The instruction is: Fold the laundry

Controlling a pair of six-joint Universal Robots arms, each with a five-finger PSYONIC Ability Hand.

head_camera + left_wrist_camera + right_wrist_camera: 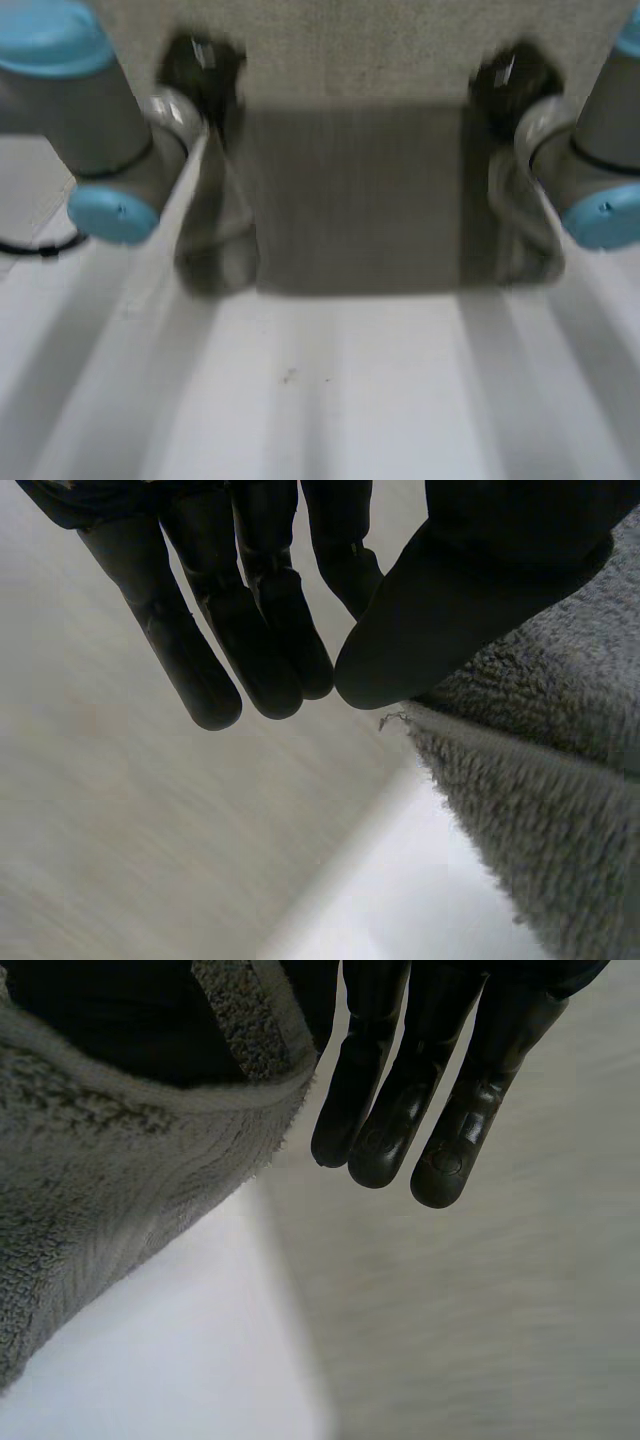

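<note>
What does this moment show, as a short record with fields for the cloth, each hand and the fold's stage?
cloth: grey towel, one part held up above the white table
left hand: thumb pinches the towel's edge against the fingers, at the robot's left end of the raised part
right hand: pinches the towel's edge at the right end, fingers straight
arms: one on each side of the towel
fold stage: raised part not yet laid down

The white worktop [330, 410] stretches from left to right across the near side, with a small dark speck [289, 376] near its middle. A grey towel [350, 200] is held up in the air between the two hands; it does not lie flat.
</note>
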